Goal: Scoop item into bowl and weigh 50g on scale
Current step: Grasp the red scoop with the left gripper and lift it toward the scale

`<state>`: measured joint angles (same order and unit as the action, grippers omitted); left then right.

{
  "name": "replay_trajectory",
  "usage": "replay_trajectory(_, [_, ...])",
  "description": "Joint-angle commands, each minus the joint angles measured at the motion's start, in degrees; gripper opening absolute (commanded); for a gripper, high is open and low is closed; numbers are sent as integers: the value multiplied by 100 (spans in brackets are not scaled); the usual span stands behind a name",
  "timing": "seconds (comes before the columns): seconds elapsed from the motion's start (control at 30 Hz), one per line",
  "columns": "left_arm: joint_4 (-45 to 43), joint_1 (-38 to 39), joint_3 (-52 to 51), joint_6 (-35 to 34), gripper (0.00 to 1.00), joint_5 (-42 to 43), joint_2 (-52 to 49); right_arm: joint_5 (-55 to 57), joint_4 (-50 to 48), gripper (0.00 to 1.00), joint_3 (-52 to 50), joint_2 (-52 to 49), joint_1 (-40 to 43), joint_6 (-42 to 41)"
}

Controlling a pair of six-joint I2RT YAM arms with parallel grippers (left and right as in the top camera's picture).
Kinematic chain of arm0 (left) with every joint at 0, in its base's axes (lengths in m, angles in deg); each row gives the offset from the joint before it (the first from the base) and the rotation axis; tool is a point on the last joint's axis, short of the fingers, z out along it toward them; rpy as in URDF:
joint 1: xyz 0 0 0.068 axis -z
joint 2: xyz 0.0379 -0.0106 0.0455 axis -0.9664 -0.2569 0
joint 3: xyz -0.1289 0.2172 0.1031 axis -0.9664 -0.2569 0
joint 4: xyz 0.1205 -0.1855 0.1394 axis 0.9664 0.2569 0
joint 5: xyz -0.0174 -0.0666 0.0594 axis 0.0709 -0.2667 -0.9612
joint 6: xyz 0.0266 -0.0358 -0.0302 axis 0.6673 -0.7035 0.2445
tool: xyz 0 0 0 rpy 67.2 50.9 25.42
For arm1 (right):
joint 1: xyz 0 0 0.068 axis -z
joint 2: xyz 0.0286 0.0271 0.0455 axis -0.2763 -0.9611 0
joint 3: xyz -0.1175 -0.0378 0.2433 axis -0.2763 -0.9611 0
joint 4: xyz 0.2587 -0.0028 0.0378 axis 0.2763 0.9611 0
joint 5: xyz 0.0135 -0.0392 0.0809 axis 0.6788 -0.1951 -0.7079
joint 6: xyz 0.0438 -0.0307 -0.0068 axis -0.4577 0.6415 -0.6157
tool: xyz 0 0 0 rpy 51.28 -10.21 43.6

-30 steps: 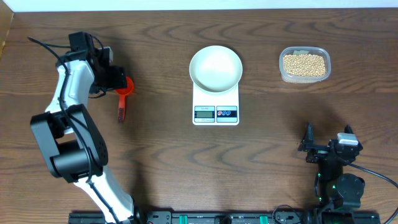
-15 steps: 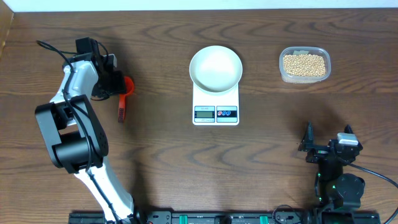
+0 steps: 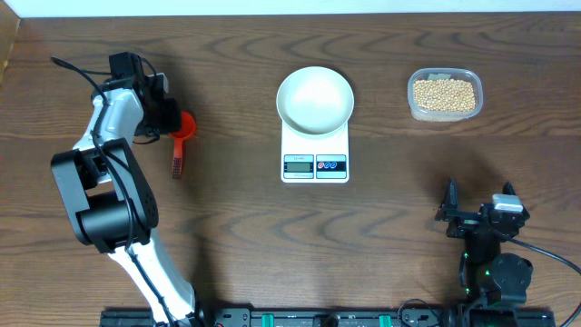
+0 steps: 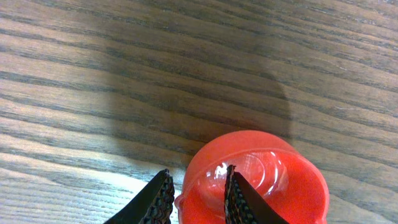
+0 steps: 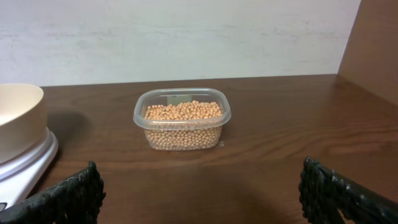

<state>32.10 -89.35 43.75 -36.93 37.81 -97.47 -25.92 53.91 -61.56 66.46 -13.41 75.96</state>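
While the left pincer [image 4: 198,177] is straddling the rim of the red scoop [image 4: 267,180], clamped or not I cannot tell, the beans [image 3: 444,94] are lying in a clear tub [image 3: 444,74] far toward its 3 o'clock, past the white bowl [image 3: 314,98] sitting on the scale [image 3: 315,154]. The right pincer [image 5: 200,168] is gaping wide. Since a second ago, the left jaws are narrowing.

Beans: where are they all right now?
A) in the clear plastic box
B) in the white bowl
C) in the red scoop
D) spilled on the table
A: the beans fill the clear plastic box, and the white bowl on the scale holds nothing.
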Motion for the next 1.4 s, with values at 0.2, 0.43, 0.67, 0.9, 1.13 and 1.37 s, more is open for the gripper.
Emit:
replay_trajectory(0.2, [-42, -22, -74, 11, 12, -35, -350, 4, 20, 99, -13, 39, -48, 42])
replay_trajectory(0.43, [-42, -22, 120, -647, 7, -33, -96, 4, 20, 99, -13, 39, -48, 42])
replay_trajectory(0.67, [-4, -20, 199, -2979, 7, -15, 1128, 4, 20, 99, -13, 39, -48, 44])
replay_trajectory(0.9, [909, 107, 197, -5425, 7, -13, 2361, 4, 20, 99, -13, 39, -48, 42])
replay_trajectory(1.13, [1231, 730, 195, -5630, 6, 275, 2500, 4, 20, 99, -13, 39, -48, 42])
replay_trajectory(1.37, [1058, 1401, 195, -5633, 7, 413, 2500, 2, 7, 99, -13, 39, -48, 42])
